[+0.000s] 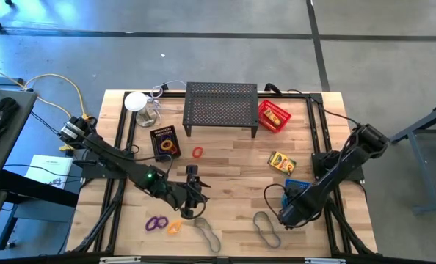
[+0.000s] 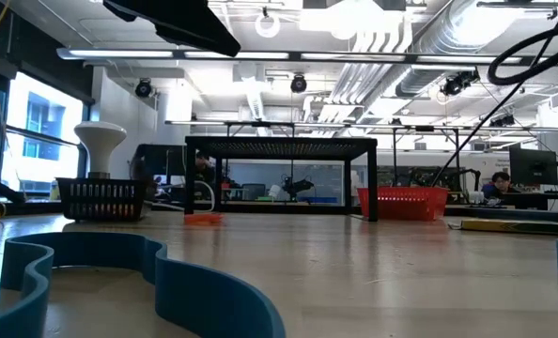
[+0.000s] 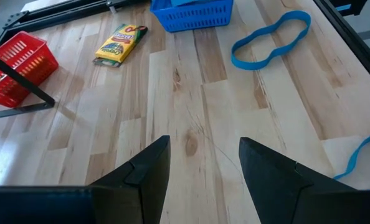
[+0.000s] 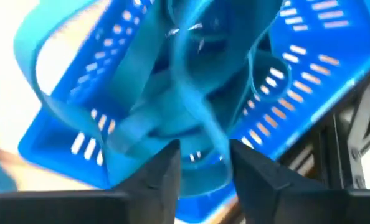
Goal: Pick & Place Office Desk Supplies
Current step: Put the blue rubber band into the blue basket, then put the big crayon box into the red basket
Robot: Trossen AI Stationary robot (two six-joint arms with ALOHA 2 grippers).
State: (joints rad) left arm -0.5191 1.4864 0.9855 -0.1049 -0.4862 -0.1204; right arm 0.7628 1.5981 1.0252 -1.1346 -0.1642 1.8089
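Lying loose: two blue loops [image 3: 271,39], one crayon box [image 3: 119,43].

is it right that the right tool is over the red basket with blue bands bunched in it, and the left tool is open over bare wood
Not quite. The right tool is over the blue basket, not the red one, as the right wrist view shows, with blue bands bunched in it. The red basket sits far off beside the black stand. The left tool is indeed open over bare wood.
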